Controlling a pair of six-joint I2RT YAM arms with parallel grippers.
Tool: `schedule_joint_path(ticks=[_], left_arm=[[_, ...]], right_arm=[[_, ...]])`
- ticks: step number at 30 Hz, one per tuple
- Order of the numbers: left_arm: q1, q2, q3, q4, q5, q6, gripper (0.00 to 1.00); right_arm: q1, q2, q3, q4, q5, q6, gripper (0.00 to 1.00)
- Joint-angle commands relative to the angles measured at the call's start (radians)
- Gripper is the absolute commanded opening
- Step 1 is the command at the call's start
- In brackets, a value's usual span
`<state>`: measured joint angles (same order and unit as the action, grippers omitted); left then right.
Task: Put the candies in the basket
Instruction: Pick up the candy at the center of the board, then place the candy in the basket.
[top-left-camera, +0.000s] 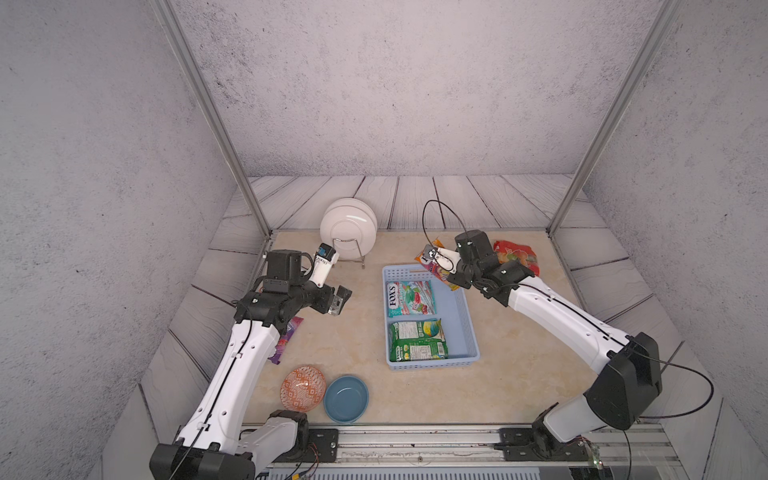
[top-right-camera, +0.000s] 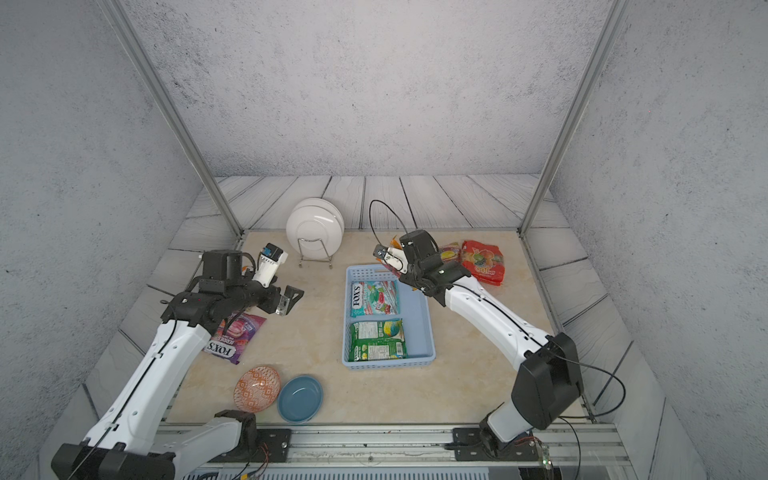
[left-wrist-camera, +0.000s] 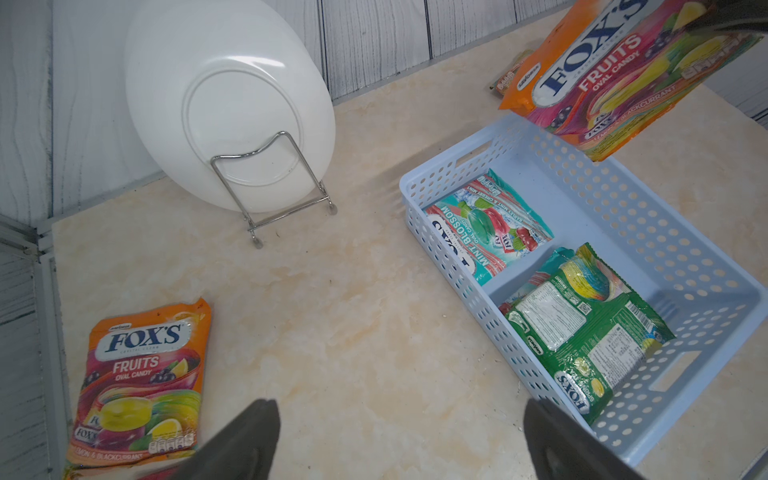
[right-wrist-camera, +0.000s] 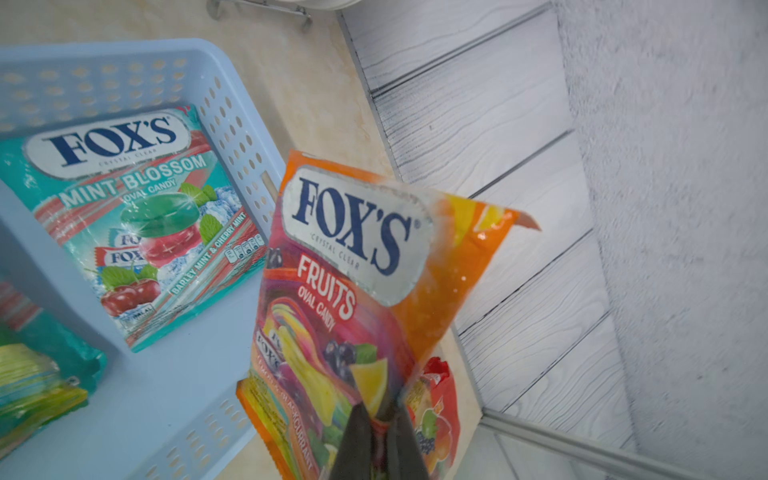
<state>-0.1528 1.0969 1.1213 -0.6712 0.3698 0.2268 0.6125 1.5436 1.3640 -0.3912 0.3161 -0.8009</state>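
My right gripper (right-wrist-camera: 380, 415) is pinched tight on one end of the orange FOX'S Fruits bag (right-wrist-camera: 357, 270). The bag hangs tilted over the far right corner of the light blue basket (top-left-camera: 459, 316), partly outside its rim. If I let go here, I judge it could straddle the perforated plastic wall or slide onto the table (top-left-camera: 332, 332). The glossy film is slick and might slip from so narrow a pinch. My left gripper (left-wrist-camera: 401, 409) stands wide and empty. The flat, crinkly Mint Blossom bag (top-left-camera: 410, 298) and the green bag (top-left-camera: 417, 340) lie inside the basket.
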Motion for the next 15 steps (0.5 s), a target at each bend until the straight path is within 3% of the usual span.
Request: schedule_joint_path(ticks=[1, 10, 15], left_arm=[[0.004, -0.032, 0.013, -0.012, -0.003, 0.001, 0.98], [0.003, -0.035, 0.009, -0.012, -0.016, 0.007, 0.99], [0.001, -0.038, 0.006, -0.01, -0.014, 0.008, 0.98]], right_arm=[[0.009, 0.047, 0.021, 0.17, 0.075, -0.154, 0.0], [0.091, 0.152, -0.002, 0.349, 0.062, -0.406, 0.0], [0.116, 0.22, 0.014, 0.371, 0.042, -0.451, 0.0]])
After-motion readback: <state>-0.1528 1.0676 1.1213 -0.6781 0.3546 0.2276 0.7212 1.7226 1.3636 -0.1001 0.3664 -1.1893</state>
